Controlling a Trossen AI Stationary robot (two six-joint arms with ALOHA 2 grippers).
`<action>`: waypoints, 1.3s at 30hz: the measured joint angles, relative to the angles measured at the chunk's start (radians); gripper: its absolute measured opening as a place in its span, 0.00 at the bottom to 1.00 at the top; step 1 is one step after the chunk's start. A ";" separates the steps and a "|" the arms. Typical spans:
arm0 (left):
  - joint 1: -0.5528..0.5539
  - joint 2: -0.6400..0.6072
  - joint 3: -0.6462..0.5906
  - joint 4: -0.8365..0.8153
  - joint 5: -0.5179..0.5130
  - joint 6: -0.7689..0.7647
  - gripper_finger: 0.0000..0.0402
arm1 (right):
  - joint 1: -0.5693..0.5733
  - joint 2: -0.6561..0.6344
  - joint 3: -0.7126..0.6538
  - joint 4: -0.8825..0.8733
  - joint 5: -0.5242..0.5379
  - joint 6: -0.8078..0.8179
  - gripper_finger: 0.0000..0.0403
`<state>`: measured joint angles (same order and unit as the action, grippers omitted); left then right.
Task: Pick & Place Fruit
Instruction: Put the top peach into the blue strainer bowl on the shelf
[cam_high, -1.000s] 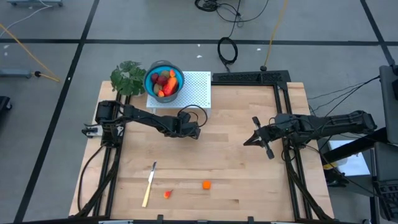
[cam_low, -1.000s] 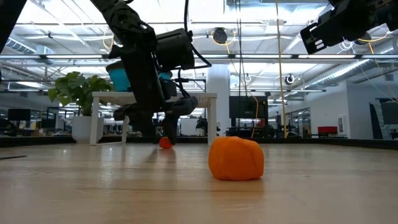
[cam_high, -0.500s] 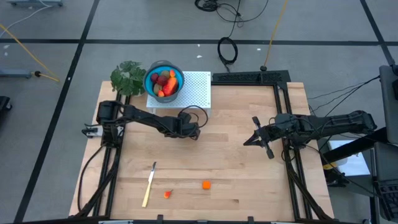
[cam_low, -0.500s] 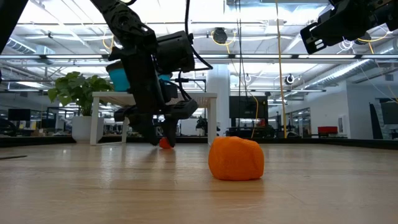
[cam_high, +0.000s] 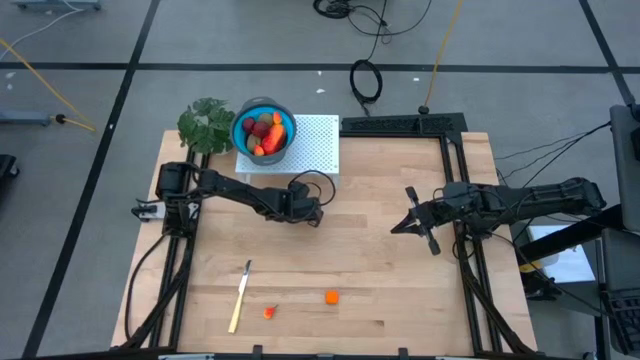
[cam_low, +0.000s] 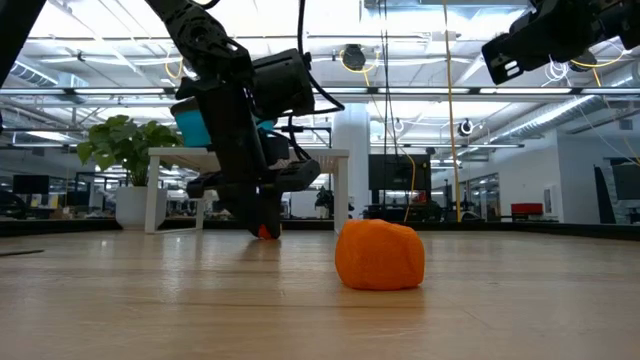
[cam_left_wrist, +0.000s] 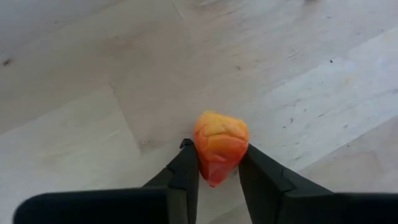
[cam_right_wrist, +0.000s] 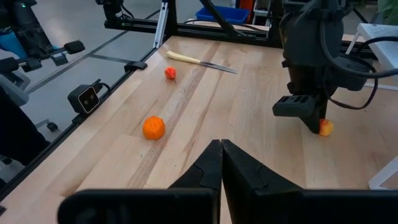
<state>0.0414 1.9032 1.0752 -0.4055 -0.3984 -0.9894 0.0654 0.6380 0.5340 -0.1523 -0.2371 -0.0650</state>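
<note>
Your left gripper (cam_left_wrist: 217, 177) grips the fruit (cam_left_wrist: 220, 144) between its fingers; your right gripper (cam_right_wrist: 221, 163) is clenched, well apart.

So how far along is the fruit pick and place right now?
Done: several fruits sit in the blue bowl. In hand: the left gripper is closing on a red-orange fruit piece on the wooden table. Left: a small orange fruit and a tiny red-orange piece by the knife.
</note>
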 joint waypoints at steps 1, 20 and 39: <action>0.000 -0.001 0.000 -0.001 0.018 0.000 0.22 | 0.000 0.000 0.000 0.002 0.000 0.000 0.00; -0.140 -0.368 -0.002 0.088 0.241 0.372 0.20 | 0.000 0.000 0.001 0.013 0.000 -0.003 0.00; -0.220 -0.506 0.000 0.768 0.461 0.981 0.20 | 0.000 0.000 0.001 0.014 0.003 -0.113 0.00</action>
<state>-0.1787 1.3975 1.0748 0.3626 0.0622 -0.0086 0.0654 0.6380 0.5346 -0.1387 -0.2344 -0.1777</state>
